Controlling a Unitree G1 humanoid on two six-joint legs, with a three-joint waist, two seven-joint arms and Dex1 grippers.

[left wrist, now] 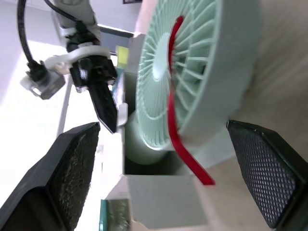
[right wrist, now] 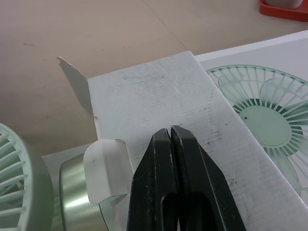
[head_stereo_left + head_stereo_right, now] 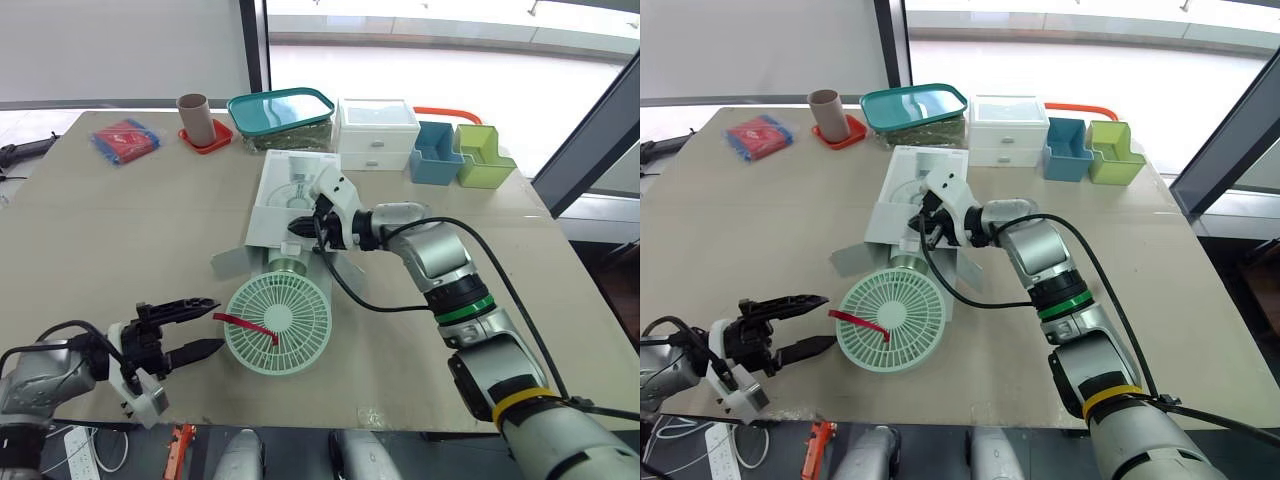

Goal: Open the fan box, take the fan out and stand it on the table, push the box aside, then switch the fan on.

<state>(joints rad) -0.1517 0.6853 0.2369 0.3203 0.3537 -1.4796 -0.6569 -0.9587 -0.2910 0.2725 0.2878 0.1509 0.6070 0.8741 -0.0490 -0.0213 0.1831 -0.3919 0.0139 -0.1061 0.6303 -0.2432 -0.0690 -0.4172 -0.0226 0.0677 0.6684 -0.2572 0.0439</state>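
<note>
The pale green fan (image 3: pixel 277 323) with a red strap (image 3: pixel 245 326) across its grille lies just outside the open end of the white fan box (image 3: pixel 283 190). Its round base (image 2: pixel 76 192) is still at the box mouth between the flaps. My right gripper (image 3: pixel 305 230) is shut, its tips resting on the box top (image 2: pixel 159 96) near that open end. To the fan's left, my left gripper (image 3: pixel 212 323) is open, with its pads (image 1: pixel 72 168) just short of the fan's rim and not touching it.
Along the far edge stand a red packet (image 3: pixel 125 138), a cardboard tube on a red coaster (image 3: pixel 194 116), a teal-lidded container (image 3: pixel 282 115), a white drawer unit (image 3: pixel 378 133), a blue bin (image 3: pixel 436 152) and a green bin (image 3: pixel 483 156). The table's front edge runs just below the fan.
</note>
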